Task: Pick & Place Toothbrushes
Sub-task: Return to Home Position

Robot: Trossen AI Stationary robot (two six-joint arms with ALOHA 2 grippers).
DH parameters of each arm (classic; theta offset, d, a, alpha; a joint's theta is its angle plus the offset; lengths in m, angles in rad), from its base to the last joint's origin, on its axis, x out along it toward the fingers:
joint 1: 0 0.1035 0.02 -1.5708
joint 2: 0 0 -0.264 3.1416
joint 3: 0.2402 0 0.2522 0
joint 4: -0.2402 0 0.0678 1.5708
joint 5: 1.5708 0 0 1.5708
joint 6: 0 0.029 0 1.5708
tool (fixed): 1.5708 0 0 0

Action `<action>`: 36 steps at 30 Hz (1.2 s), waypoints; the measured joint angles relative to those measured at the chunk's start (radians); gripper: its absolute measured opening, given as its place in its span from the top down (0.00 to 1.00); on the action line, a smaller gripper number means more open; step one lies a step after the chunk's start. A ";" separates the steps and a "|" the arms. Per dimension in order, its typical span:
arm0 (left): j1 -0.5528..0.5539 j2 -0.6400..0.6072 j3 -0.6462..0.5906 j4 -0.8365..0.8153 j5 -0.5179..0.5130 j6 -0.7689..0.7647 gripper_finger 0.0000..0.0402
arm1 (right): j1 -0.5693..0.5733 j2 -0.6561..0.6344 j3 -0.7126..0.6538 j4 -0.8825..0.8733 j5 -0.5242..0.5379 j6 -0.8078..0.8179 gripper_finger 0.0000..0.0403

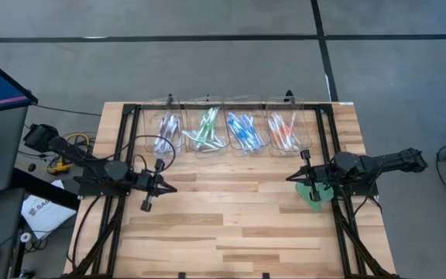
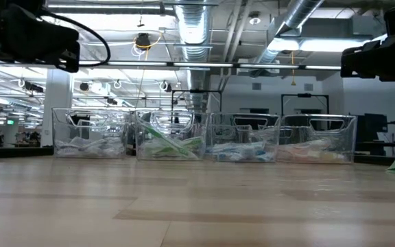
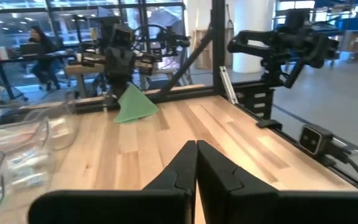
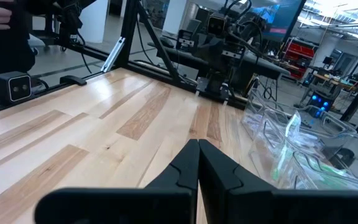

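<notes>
The toothbrushes lie sorted by colour in four clear bins along the table's far edge: purple (image 1: 165, 128), green (image 1: 205, 129), blue (image 1: 242, 130) and orange (image 1: 283, 130). In the low view the bins (image 2: 170, 136) stand in a row on the wood. My left gripper (image 1: 170, 188) hovers over the table's left part, pointing right, with its fingers shut (image 3: 196, 155) on nothing. My right gripper (image 1: 289, 178) hovers over the right part, pointing left, also shut (image 4: 197, 155) and empty. Both stand nearer than the bins.
A crumpled green cloth (image 1: 310, 191) lies on the table under the right arm and also shows in the left wrist view (image 3: 134, 106). Bare wood (image 1: 231, 225) spreads between the two grippers and toward the near edge. A black frame runs along both table sides.
</notes>
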 joint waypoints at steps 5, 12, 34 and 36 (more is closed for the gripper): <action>0.013 -0.055 0.000 -0.044 0.042 0.000 1.00 | 0.000 0.000 0.000 0.000 0.000 0.000 1.00; 0.069 -0.158 0.000 -0.104 0.051 0.000 1.00 | 0.000 0.000 0.000 0.000 0.000 0.000 1.00; 0.378 -0.518 -0.001 -0.498 0.342 -0.001 1.00 | 0.000 0.000 0.000 0.000 0.000 0.000 1.00; 0.377 -0.545 -0.001 -0.523 0.342 -0.001 1.00 | 0.000 0.000 0.000 0.000 0.000 0.000 1.00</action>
